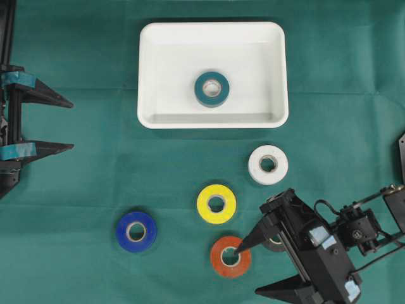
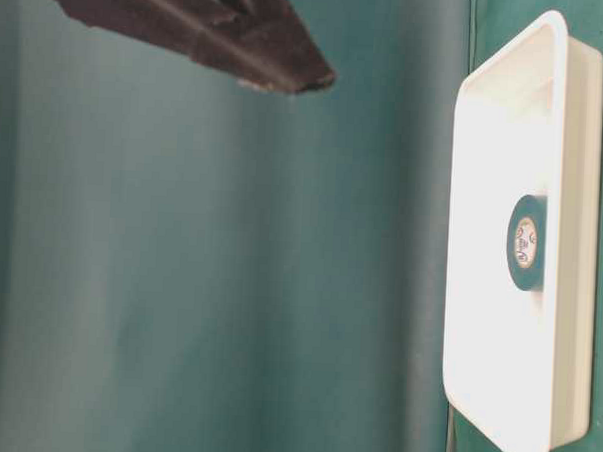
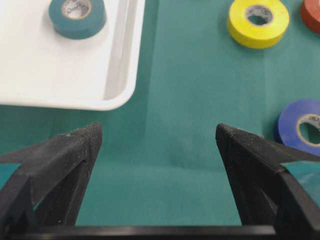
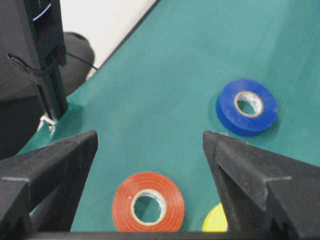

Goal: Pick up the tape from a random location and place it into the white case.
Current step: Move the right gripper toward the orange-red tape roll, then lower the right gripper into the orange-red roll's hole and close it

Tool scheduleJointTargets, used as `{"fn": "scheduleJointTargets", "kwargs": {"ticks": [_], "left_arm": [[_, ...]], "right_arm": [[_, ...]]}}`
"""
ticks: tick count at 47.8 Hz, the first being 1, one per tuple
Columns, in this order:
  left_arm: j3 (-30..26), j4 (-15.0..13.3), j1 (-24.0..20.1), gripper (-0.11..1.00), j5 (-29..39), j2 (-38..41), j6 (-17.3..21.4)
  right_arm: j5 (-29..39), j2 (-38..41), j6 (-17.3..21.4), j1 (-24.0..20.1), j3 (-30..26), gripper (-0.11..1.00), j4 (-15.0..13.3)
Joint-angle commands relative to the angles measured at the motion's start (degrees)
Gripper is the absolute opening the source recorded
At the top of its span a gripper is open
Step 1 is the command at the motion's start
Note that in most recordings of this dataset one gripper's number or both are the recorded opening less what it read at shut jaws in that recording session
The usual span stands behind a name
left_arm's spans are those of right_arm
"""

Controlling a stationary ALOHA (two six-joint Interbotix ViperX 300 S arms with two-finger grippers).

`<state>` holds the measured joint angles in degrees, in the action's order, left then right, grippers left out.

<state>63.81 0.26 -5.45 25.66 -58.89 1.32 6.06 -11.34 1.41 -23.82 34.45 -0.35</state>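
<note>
Tape rolls lying scattered on the green bench, both hands spread and gripping nothing.

Overhead: showing the white case [image 1: 212, 75] holding a teal tape [image 1: 212, 88], with white tape [image 1: 268, 164], yellow tape [image 1: 216, 204], blue tape [image 1: 137, 232] and red tape [image 1: 230, 256] lying outside; right hand [image 1: 261, 266] hovering spread by the red roll, left hand [image 1: 66, 124] waiting wide apart at the left edge. Table level: catching only the case [image 2: 494, 395], the teal roll [image 2: 526, 242] and one dark finger [image 2: 239, 43]. Left wrist: looking between spread fingers [image 3: 75, 150] at the case corner [image 3: 75, 90] and the yellow roll [image 3: 258, 22]. Right wrist: framing the red roll [image 4: 148, 202] between parted fingers [image 4: 235, 160], blue roll [image 4: 247, 107] beyond.
</note>
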Motion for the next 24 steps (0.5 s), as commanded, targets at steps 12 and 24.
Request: {"fn": "scheduleJointTargets", "kwargs": {"ticks": [12, 24], "left_arm": [[-0.9, -0.1, 0.0, 0.97, -0.3, 0.3, -0.1], [-0.8, -0.1, 0.0, 0.97, -0.3, 0.3, -0.1]], "right_arm": [[14.2, 3.4, 3.1, -0.2, -6.9, 0.9, 0.0], [27.2, 7.8, 3.4, -0.2, -13.4, 0.9, -0.4]]}}
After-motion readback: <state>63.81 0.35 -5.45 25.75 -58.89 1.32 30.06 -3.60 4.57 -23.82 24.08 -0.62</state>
